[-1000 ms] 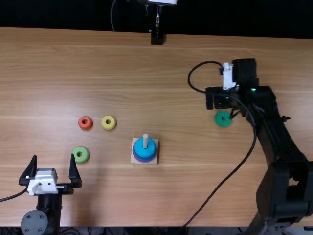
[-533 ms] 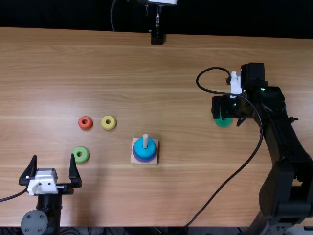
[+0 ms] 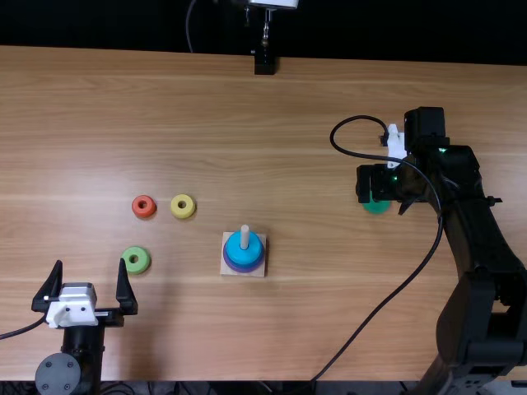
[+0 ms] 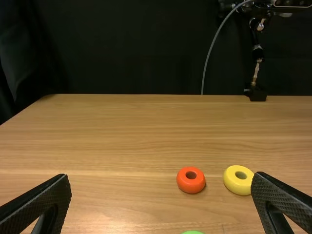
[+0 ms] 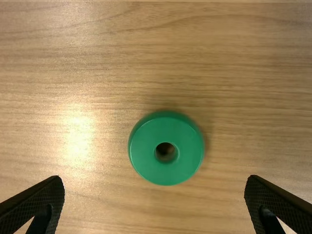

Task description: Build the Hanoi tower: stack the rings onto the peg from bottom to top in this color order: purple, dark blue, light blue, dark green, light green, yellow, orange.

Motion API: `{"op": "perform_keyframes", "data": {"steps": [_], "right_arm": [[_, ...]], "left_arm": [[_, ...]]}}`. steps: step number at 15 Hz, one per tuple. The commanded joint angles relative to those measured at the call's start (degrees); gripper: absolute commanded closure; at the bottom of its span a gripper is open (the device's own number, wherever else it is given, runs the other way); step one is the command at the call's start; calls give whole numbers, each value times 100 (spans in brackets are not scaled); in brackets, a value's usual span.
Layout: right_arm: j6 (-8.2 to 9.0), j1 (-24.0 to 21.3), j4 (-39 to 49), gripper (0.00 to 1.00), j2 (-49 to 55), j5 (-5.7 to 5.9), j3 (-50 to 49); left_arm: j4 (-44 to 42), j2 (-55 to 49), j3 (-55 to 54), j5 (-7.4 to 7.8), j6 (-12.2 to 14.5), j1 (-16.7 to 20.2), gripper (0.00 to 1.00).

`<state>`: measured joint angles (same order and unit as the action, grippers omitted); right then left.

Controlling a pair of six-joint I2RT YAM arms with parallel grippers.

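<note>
Right now, nearest on the table [image 3: 181,107], the left gripper [image 3: 90,262] points away from the near edge at the left, its fingers spread wide and empty. Just beyond its tips lies the light green ring [image 3: 140,267], flat on the wood.

Nearer the middle, the square wooden base [image 3: 225,270] carries an upright peg [image 3: 244,234]. Around that peg sits the stack — the light blue ring [image 3: 257,247] on top, the dark blue ring [image 3: 245,265] and the purple ring [image 3: 244,270] beneath — with the peg's tip rising above.

Over on the right, the right gripper [image 3: 381,196] hangs above the dark green ring [image 5: 165,173], fingers wide apart and holding nothing; that ring rests flat on the table, apart from both fingers. Left of the base and a little farther off, the yellow ring [image 3: 189,212] and the orange ring [image 3: 145,214] lie near each other, not touching. Farthest away, a black stand [image 3: 264,66] is at the table's far edge.
</note>
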<state>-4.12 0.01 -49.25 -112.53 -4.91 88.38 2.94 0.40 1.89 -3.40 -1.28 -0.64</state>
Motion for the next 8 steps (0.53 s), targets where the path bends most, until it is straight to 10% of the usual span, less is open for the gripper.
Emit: {"op": "perform_keyframes", "data": {"steps": [1, 8], "right_arm": [[22, 34, -6, 0, -23, -37, -5], [64, 34, -59, 0, -375, -37, -14]], "left_arm": [[223, -40, -189, 97, 65, 56, 0], [223, -40, -189, 97, 65, 56, 0]]}}
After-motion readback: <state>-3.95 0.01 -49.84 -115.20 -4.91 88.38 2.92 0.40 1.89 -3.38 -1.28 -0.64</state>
